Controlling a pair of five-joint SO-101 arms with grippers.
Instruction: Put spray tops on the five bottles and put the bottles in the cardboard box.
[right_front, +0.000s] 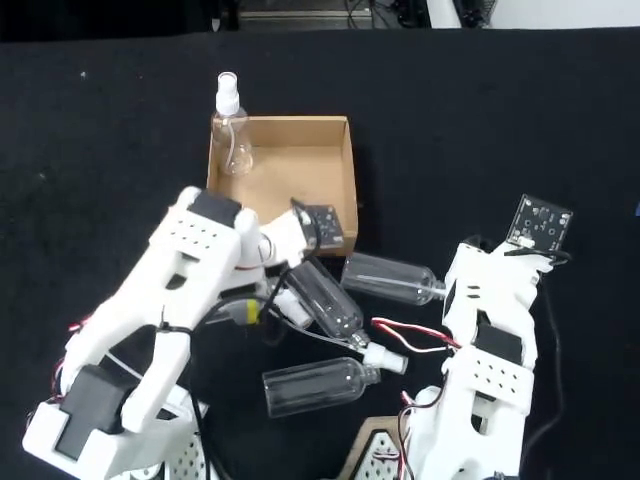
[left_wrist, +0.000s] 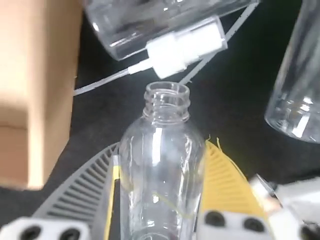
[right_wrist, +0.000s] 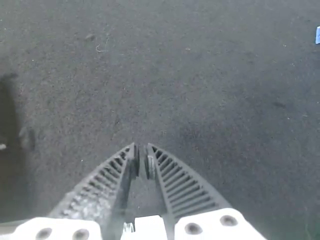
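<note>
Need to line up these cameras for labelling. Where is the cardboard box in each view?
High view: cardboard box left of centre on the black cloth, toward its far edge.
Left wrist view: its brown wall close beside the clear bottle in the left gripper.
Right wrist view: right gripper over black cloth.
Shared landmark: that black cloth, the table cover in all three.

Ahead of the right gripper (right_wrist: 141, 150) you have bare black cloth (right_wrist: 210, 75) to pass over. Between the arms, three lying bottles block the way to the cardboard box (right_front: 300, 175):
- corner bottle (right_front: 388, 277)
- middle bottle (right_front: 325, 297)
- near bottle (right_front: 318, 386)

The left arm (right_front: 190, 270) overhangs the box's near edge. Inside the box, an upright bottle (right_front: 231, 135) occupies the far-left corner.
</note>
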